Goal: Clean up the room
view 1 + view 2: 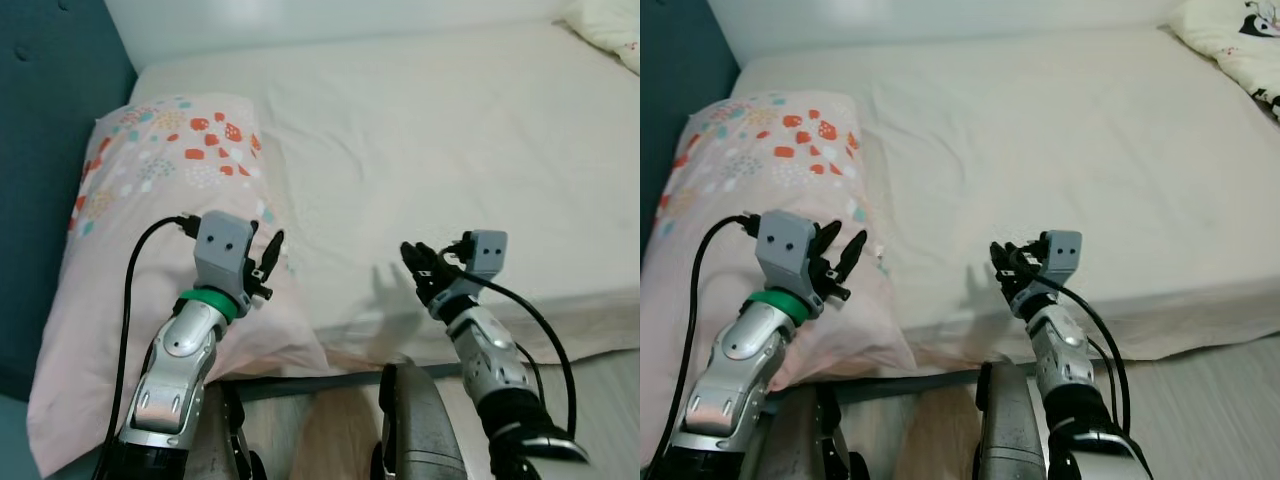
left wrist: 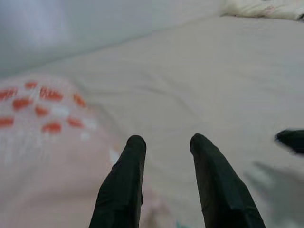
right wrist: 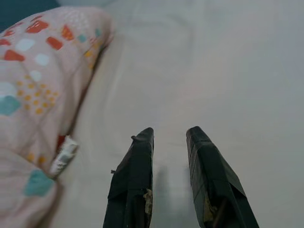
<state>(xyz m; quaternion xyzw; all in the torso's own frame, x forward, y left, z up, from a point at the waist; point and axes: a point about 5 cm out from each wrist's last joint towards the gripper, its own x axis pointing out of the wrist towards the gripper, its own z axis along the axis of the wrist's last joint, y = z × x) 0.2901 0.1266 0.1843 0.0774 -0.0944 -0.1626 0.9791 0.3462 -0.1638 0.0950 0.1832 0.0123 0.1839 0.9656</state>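
A pink pillow (image 1: 175,170) with red, teal and white spots lies at the left end of a bed with a cream sheet (image 1: 430,150). My left gripper (image 1: 272,258) hovers open just above the pillow's right edge, nothing between its fingers (image 2: 126,180). My right gripper (image 1: 418,268) is held open over the sheet near the bed's front edge, also holding nothing; its fingers (image 3: 135,175) point along the sheet toward the pillow (image 3: 42,71). A white label tag (image 3: 63,156) sticks out from the pillow's seam.
A teal padded headboard (image 1: 45,130) stands at the left. Another cream pillow with a dark print (image 1: 1230,40) lies at the bed's far right corner. A white wall (image 1: 300,15) runs behind the bed. Wooden floor (image 1: 600,400) shows below the mattress edge.
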